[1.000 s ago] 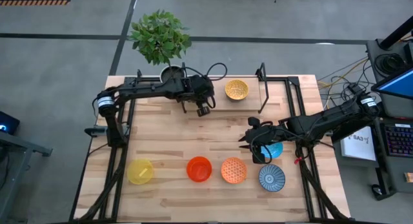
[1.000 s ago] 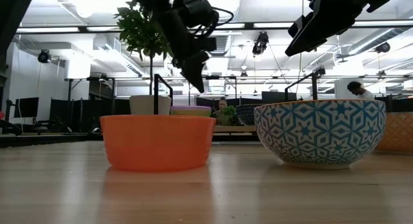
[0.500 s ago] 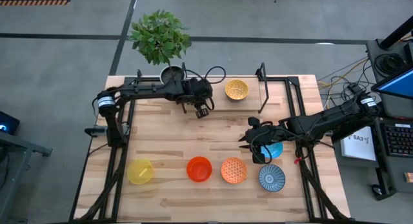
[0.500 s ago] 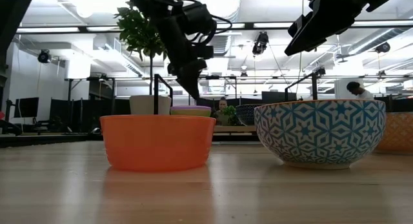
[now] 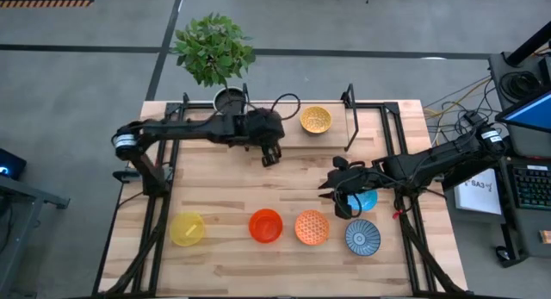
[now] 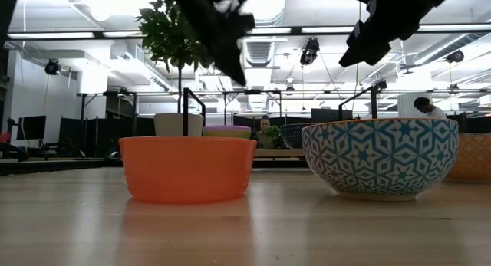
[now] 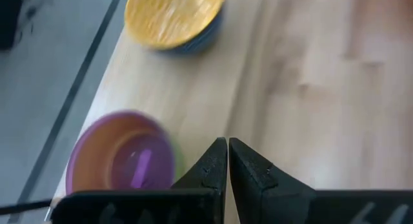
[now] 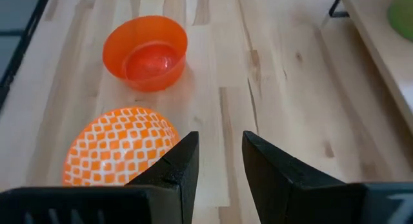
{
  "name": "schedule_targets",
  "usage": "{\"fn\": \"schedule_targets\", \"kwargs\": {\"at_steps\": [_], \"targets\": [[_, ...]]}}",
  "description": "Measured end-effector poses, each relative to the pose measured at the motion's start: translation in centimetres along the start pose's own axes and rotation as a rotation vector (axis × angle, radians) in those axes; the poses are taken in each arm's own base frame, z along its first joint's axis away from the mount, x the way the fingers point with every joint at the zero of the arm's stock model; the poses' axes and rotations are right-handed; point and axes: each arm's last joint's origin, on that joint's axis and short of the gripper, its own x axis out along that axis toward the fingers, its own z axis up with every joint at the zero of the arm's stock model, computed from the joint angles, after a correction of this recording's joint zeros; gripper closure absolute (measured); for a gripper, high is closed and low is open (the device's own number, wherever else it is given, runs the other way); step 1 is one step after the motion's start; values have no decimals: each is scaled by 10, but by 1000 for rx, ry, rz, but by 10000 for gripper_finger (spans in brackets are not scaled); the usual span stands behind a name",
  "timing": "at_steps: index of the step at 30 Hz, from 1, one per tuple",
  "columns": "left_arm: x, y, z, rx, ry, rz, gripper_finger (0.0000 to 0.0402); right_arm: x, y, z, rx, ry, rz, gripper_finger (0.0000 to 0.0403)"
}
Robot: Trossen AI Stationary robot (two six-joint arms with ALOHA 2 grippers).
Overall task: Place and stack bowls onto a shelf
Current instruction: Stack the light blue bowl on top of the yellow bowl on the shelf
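Five bowls sit at six o'clock: my right gripper (image 5: 342,202), slightly parted and empty, hovers beside the light blue bowl (image 5: 368,200), seemingly light, rigid, slick, best pinched at its rim; my left gripper (image 5: 270,155) hangs closed, empty.

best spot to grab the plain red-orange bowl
Grip the rim of the red-orange bowl, coming straight down with one finger inside and one outside the wall. It sits upright and open, and the dotted orange bowl beside it stands apart, so the yellow bowl's side is freest.
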Motion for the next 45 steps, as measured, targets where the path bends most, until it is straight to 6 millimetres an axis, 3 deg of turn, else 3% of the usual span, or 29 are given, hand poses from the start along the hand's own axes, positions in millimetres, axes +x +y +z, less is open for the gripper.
{"fn": "schedule_targets", "kwargs": {"at_steps": [7,13,18,24,32,42,45], "targets": [[-52,-37,3,120,-160,-83,402,-3,1,7,208,-15,8,294],[-76,-57,-22,131,-370,-137,401,-11,5,27,308,-36,22,294],[-98,-55,-48,79,-513,-76,401,-11,8,37,437,51,-22,294],[-119,-38,-73,-10,-556,84,401,1,11,38,598,333,-165,294],[-120,-32,-96,-79,-546,128,401,15,10,26,753,611,-409,294],[-113,-33,-103,-59,-518,149,401,26,5,5,851,677,-543,284],[-113,-33,-103,-57,-517,149,401,26,5,2,862,683,-556,299]]}}
